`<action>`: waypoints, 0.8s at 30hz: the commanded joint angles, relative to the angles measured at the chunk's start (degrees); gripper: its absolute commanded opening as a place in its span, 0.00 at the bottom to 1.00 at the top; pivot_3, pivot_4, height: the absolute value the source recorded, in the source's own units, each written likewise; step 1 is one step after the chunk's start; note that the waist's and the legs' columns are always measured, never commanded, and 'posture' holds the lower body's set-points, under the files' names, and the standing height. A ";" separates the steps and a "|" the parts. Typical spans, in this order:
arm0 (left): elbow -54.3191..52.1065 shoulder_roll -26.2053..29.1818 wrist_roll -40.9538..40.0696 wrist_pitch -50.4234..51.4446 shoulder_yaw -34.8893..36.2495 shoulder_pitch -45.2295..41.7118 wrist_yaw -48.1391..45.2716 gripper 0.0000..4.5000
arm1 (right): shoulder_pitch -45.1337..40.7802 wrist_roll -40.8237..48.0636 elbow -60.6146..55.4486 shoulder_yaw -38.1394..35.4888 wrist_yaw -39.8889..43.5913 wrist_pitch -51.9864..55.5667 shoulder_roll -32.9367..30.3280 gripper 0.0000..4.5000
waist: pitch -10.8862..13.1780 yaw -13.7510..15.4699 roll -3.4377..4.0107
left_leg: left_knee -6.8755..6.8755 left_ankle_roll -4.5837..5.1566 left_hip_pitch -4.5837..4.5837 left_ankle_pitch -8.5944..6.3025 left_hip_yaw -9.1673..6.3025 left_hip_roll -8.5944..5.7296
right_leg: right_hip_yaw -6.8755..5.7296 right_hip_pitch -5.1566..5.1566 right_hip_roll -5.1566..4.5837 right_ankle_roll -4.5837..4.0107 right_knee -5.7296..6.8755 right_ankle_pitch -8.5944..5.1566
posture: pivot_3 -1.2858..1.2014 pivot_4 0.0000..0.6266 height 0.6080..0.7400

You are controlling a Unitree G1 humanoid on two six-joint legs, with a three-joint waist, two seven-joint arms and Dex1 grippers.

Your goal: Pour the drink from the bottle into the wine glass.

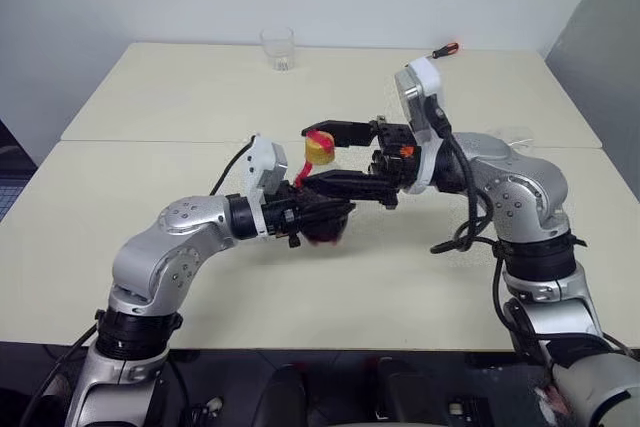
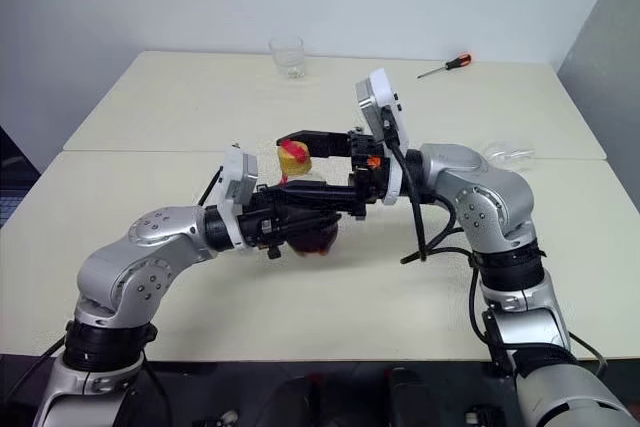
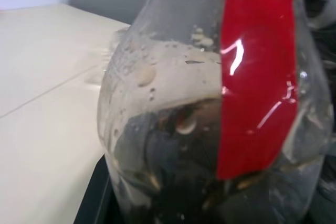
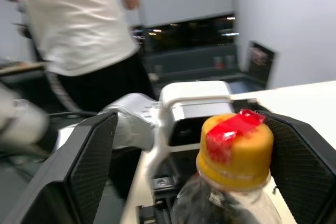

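My left hand [image 2: 285, 222] grips the bottle [image 2: 312, 227] above the desk [image 2: 150, 97], so my open right hand [image 4: 184, 145] should close squarely on its cap [image 4: 235, 148] before twisting.

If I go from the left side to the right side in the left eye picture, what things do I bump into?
Clear stemless tumbler at the back, then the small clear plastic bottle's yellow-and-red cap between the open right gripper fingers, then the orange-handled screwdriver.

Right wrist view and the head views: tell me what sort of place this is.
Probably an indoor lab or test room: plain pale tables pushed together against bare walls, a screwdriver lying on one, and a person standing close behind.
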 commanded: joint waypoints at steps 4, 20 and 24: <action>1.99 -2.29 4.38 -4.05 1.46 -1.97 5.30 0.44 | -0.21 -3.33 -2.94 -1.93 -7.28 -3.70 1.63 0.99 | 0.00 0.00 0.00 | 0.00 0.00 -0.01 0.00 -0.02 0.00 | -0.02 -0.01 0.00 0.00 0.01 0.00 | 0.52 0.24 1.00; 8.50 -5.18 10.40 -8.28 0.76 -6.78 7.62 0.44 | -2.84 -14.94 -2.28 2.32 -19.17 -7.42 5.94 0.99 | 0.00 0.00 0.00 | -0.01 -0.01 -0.01 0.00 0.01 0.00 | -0.01 -0.02 -0.01 -0.01 0.01 0.01 | 0.52 0.24 1.00; 7.67 -5.70 10.80 -7.85 0.53 -6.53 7.76 0.44 | -3.77 -17.11 -1.29 3.56 -19.87 -7.65 6.62 0.99 | 0.00 0.00 0.00 | 0.00 -0.01 -0.01 0.00 0.01 0.00 | 0.00 -0.02 -0.01 -0.01 0.02 0.01 | 0.52 0.24 1.00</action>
